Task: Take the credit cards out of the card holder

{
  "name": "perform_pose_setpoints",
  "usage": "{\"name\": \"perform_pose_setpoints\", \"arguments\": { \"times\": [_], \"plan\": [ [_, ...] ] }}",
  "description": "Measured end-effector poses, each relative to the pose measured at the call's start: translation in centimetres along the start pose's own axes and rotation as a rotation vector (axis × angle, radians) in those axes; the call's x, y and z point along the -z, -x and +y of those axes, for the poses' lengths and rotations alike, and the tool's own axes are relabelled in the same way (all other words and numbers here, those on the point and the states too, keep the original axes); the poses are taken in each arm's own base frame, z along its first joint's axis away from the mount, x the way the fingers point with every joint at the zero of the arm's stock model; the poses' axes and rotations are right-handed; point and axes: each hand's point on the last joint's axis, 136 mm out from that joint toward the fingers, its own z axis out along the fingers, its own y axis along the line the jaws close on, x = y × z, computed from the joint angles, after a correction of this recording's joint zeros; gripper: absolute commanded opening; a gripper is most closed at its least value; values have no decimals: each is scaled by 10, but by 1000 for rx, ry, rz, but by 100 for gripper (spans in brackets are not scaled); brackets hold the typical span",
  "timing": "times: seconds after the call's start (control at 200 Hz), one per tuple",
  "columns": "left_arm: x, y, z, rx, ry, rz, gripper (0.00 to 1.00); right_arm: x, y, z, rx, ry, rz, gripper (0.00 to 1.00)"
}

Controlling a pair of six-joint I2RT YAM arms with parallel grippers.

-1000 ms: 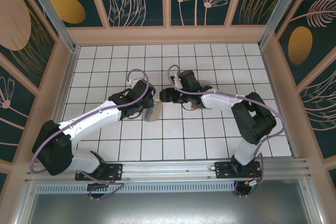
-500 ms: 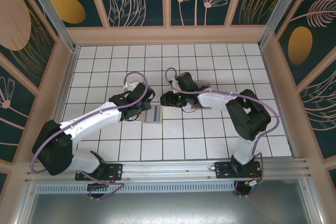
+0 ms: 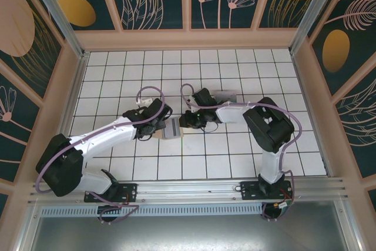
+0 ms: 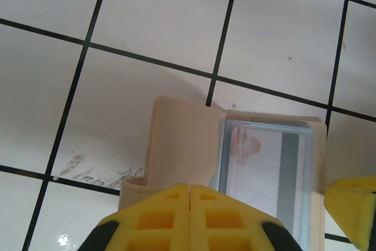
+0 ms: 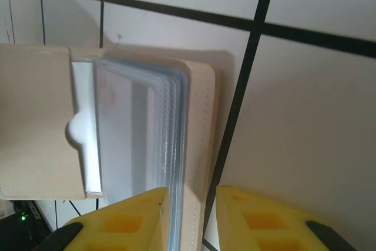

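Since a second ago the right gripper [image 3: 189, 120] has swung down and left to the holder [image 3: 172, 128], which lies open on the tiles [image 3: 235, 163] between the arms, with the left gripper [image 3: 158, 124] at its other side.

Left wrist: the left gripper's fingers [image 4: 153, 221] are pressed together on the tan flap. A card [image 4: 261, 166] sits behind clear plastic.

Right wrist: the right gripper's fingers [image 5: 258, 221] straddle the sleeves [image 5: 147, 133] and the cover edge, narrowed. Whether they pinch yet I cannot tell.

Closing there would likely grab sleeves and cover rather than a card, and a pull could drag the holder from under the left gripper.
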Motion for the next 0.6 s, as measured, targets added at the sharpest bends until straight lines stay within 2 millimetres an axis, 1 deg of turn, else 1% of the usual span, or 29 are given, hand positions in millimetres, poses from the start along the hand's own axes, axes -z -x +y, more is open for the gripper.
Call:
{"name": "perform_pose_setpoints", "arguments": {
  "times": [0.1, 0.195, 0.295, 0.49, 0.601],
  "plan": [
    [-2, -4, 3, -4, 6, 10, 0, -4, -5, -1, -12, 7, 21, 25],
    [-4, -9, 6, -8, 12, 22, 0, -5, -5, 0, -23, 15, 25, 16],
    [-5, -12, 8, -9, 9, 33, 0, -6, -6, 3, -29, 28, 31, 0],
    [-6, -13, 7, -5, -4, 29, 0, -5, -4, 3, -30, 32, 25, 0],
    [-9, -11, 3, 8, -25, 25, 0, 4, 0, 4, -32, 16, 3, 0]
  ]
}}
